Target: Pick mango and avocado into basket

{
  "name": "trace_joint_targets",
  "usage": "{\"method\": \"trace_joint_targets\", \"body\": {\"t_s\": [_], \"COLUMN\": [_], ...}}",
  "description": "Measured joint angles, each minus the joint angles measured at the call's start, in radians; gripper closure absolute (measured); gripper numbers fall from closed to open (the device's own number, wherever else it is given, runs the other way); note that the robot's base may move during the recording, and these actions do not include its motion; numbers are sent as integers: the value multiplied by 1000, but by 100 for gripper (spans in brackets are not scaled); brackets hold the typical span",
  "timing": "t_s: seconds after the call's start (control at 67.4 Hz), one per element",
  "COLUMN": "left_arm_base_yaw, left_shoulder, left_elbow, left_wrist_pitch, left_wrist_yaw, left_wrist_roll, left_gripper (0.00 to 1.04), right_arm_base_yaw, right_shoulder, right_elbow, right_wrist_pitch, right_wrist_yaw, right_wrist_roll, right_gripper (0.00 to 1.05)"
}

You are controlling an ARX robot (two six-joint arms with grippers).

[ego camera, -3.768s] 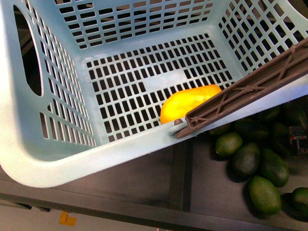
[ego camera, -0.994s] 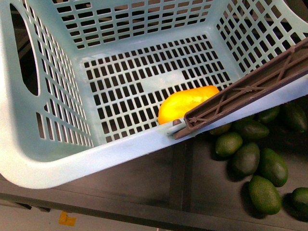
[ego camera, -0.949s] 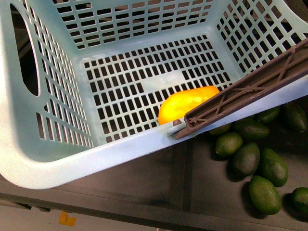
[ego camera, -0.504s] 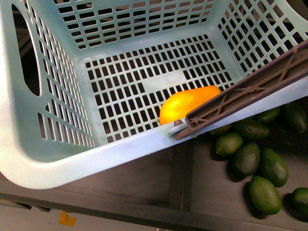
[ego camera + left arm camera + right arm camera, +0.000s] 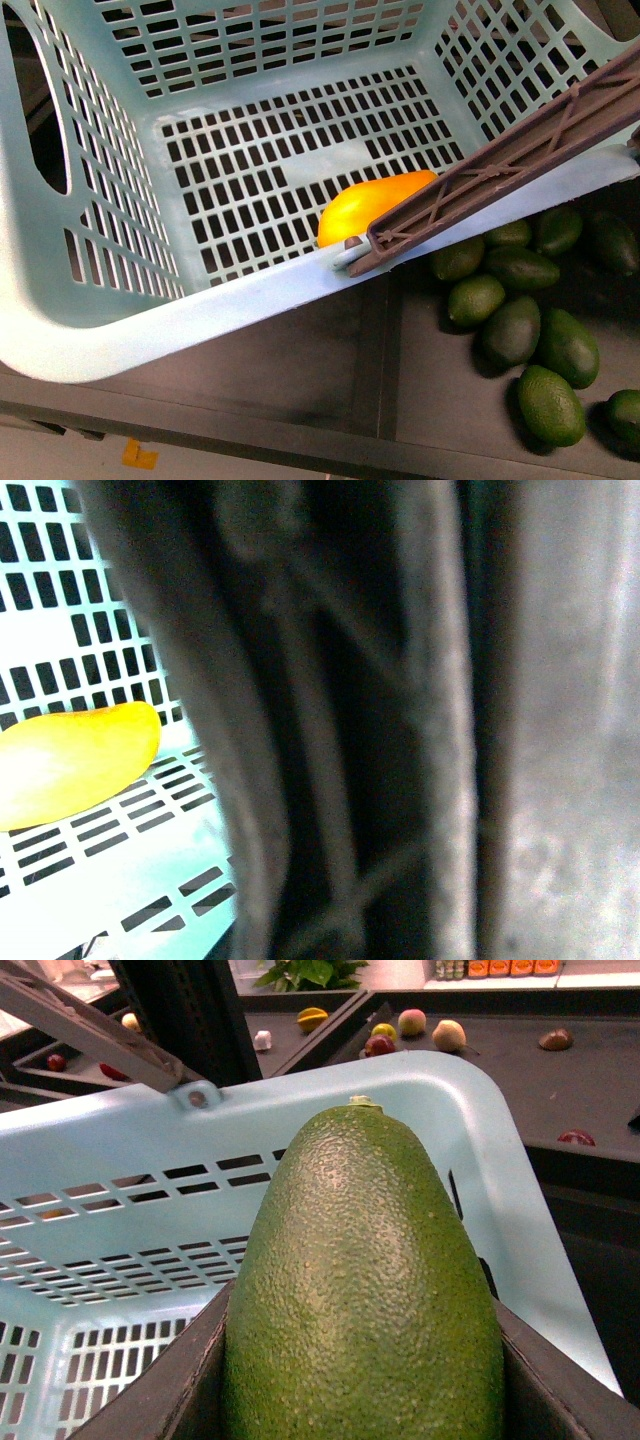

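Between right gripper (image 5: 360,1400) jaws: pebbly green avocado (image 5: 365,1290).

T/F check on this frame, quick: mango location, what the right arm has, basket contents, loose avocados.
1. The mango lies on the basket floor. True.
2. The right gripper is empty. False: an avocado sits between its fingers.
3. An avocado already lies in the basket. False: only the mango shows inside.
4. Loose avocados lie on the dark shelf outside the basket. True.
5. The brown handle lies across the rim above the mango. True.
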Motion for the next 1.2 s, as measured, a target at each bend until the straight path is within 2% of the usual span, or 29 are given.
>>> {"method": "trace_joint_targets", "body": {"t_s": [0.178,0.356,0.46,0.742,0.801,0.846,0.964,1.142,1.202], "left_arm_base_yaw": [2,5,5,-2,-2,-3,-3,-6,-7], "left_shoulder": [0,0,0,0,0,0,0,0,0], "left_elbow": [0,0,0,0,0,0,0,0,0], "left_wrist_pitch": [0,0,0,0,0,0,0,0,0], "left_wrist_yaw": [-10,-13,-14,12,17,17,18,17,18], "left_wrist_roll": [0,0,3,0,-1,0,0,0,0], "left_gripper": [91,91,91,91,91,91,91,91,91], "right_arm_base_yaw": [11,22,23,5,-4,-23,-105,-139,-151], "right_shoulder": [15,14,5,-169,-252,-320,-539,-706,-739], "right_elbow": [15,16,16,-29,-78,-128,-298,-454,-511], "right_wrist_pitch": [-10,-13,-19,-63,-54,-65,-128,-104,-94], "right_wrist_yaw": [27,63,77,116,260,321,311,274,262], "right_wrist_roll": [13,23,35,72,23,-16,-65,-85,-91], "right_gripper": [48,19,7,9,17,24,43,71,85]}}
